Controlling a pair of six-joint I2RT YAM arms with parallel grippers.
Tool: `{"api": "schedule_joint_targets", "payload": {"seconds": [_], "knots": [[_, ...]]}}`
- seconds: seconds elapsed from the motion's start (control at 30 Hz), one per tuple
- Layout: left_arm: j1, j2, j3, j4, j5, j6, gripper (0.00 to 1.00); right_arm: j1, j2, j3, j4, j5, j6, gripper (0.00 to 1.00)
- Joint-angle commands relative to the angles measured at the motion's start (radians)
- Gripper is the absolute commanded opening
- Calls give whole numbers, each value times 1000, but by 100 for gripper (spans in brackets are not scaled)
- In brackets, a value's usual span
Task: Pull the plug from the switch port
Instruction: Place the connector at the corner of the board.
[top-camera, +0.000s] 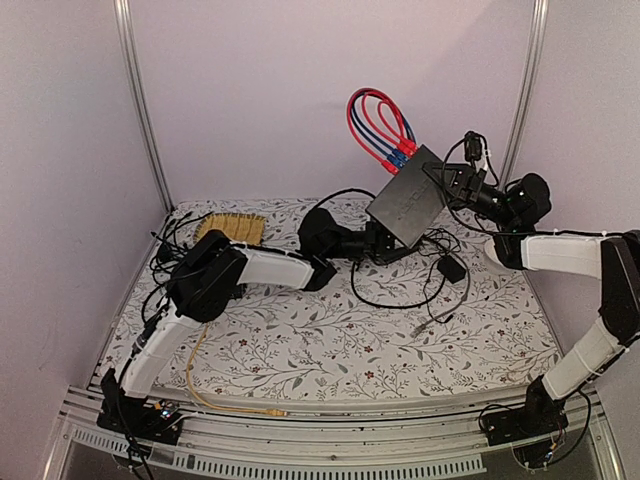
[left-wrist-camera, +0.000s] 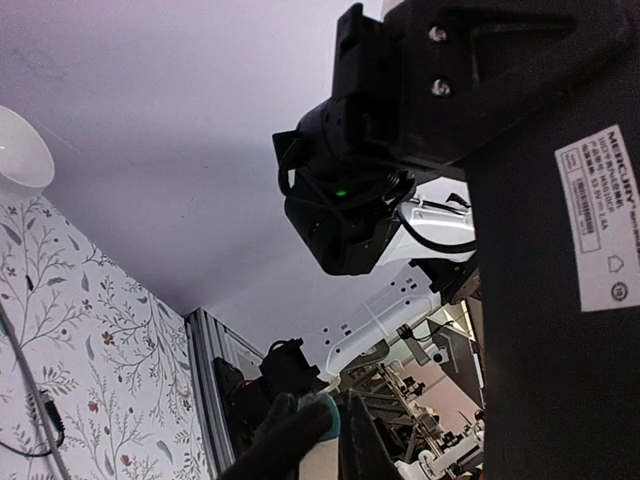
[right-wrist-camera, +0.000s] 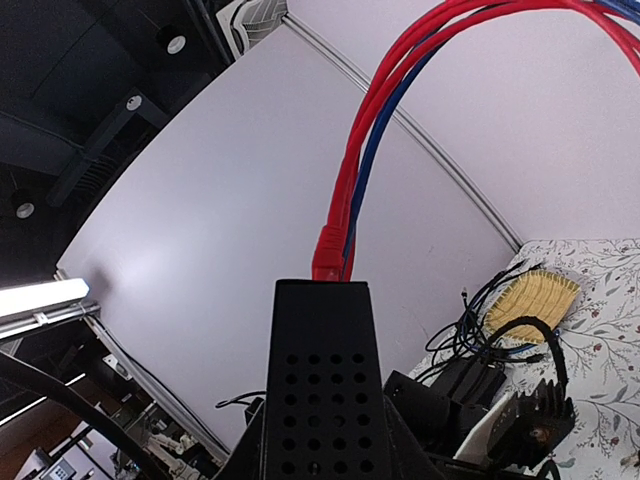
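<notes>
Perforated black switch (right-wrist-camera: 320, 400), red plug (right-wrist-camera: 328, 262) atop

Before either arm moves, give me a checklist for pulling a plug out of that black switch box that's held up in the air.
1. Switch box braced: ok, the right gripper has its jaws shut on the box's edge.
2. Plug seated: ok, a red plug sits in a port at the box's far edge.
3. Jaws on the plug: not ok, neither gripper touches it.
4. Left gripper ready: not ok, its jaws are shut at the box's lower end. Whether it grips the box: cannot tell.
5. Cable slack: ok, the red and blue cables loop freely above the box.
</notes>
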Motion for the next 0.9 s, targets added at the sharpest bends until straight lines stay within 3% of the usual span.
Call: {"api": "schedule_joint_targets", "payload": {"seconds": [0.0, 0.4, 0.87], "knots": [[-10, 44, 74, 12, 65, -34, 0, -15, -85, 18, 38, 2, -25, 1], [-19, 246, 398, -97, 145, -68, 0, -18, -155, 47, -128, -51, -55, 2], [-57, 318, 498, -221, 190, 40, 0, -18, -204, 11, -212, -55, -77, 2]]}}
